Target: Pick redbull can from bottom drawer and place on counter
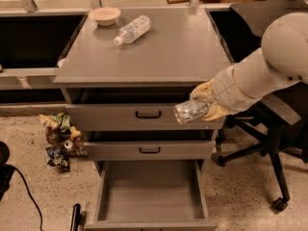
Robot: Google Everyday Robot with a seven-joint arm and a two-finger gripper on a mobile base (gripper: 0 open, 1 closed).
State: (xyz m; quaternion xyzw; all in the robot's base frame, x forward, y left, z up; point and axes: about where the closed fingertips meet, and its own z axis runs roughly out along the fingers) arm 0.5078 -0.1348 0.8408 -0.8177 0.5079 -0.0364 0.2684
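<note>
My gripper (pixel 204 102) is shut on the redbull can (pixel 190 111), a shiny silvery can held on its side. It hangs in front of the top drawer's right end, just below the counter's front edge and well above the bottom drawer (pixel 151 196). The bottom drawer is pulled open and its grey floor is bare. The counter (pixel 163 47) is the grey top slab of the cabinet. My white arm comes in from the right.
A clear plastic bottle (pixel 132 29) with a white cap lies on the counter's back left, beside a shallow bowl (pixel 105 15). Two shallower drawers with black handles (pixel 148 114) are slightly open. A black office chair (pixel 269 143) stands at the right. Crumpled snack bags (pixel 60 136) lie on the floor at the left.
</note>
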